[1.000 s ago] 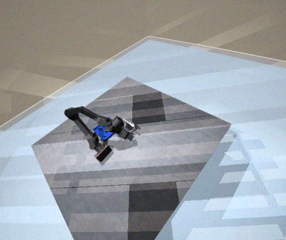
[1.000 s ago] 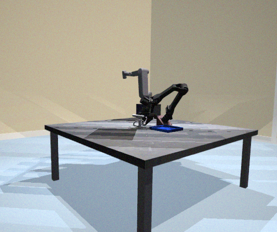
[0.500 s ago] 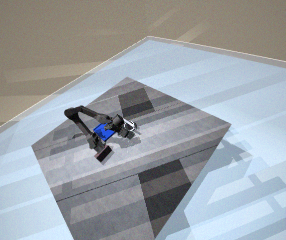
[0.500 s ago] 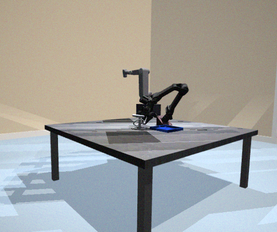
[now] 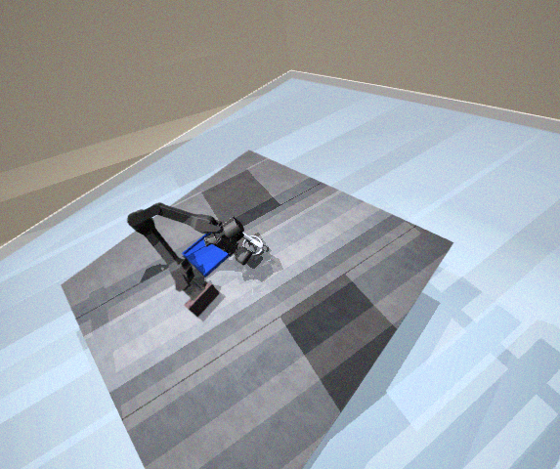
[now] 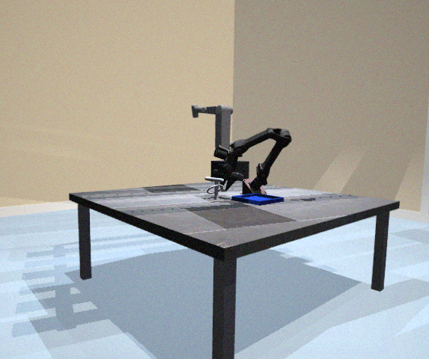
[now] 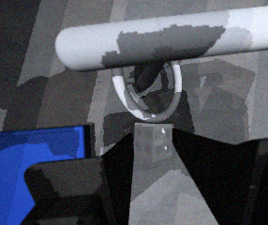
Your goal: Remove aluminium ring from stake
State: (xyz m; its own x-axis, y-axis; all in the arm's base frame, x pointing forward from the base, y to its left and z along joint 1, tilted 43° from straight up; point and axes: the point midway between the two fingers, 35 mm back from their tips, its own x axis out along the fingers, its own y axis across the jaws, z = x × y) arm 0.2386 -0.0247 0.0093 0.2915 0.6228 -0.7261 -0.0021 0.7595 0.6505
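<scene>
The steel stake's cross-bar (image 7: 171, 35) (image 6: 214, 179) runs across the top of the wrist view, with the post (image 7: 145, 77) below it. The aluminium ring (image 7: 120, 89) (image 5: 255, 243) (image 6: 211, 189) encircles the post under the cross-bar and is tilted. Its small welded tab (image 7: 153, 141) points towards me. My gripper (image 7: 151, 135) (image 5: 243, 248) (image 6: 224, 184) is shut on the tab, with one dark finger on each side of it. The blue tray (image 7: 36, 133) (image 5: 199, 260) (image 6: 253, 201) lies empty close by, at the left in the wrist view, between the stake and the arm's base.
The arm's base (image 5: 199, 298) stands on the table behind the tray. A grey post with a side arm (image 6: 221, 123) and a black box (image 6: 241, 167) stand at the table's back. The table top (image 6: 245, 227) spreads wide around the stake.
</scene>
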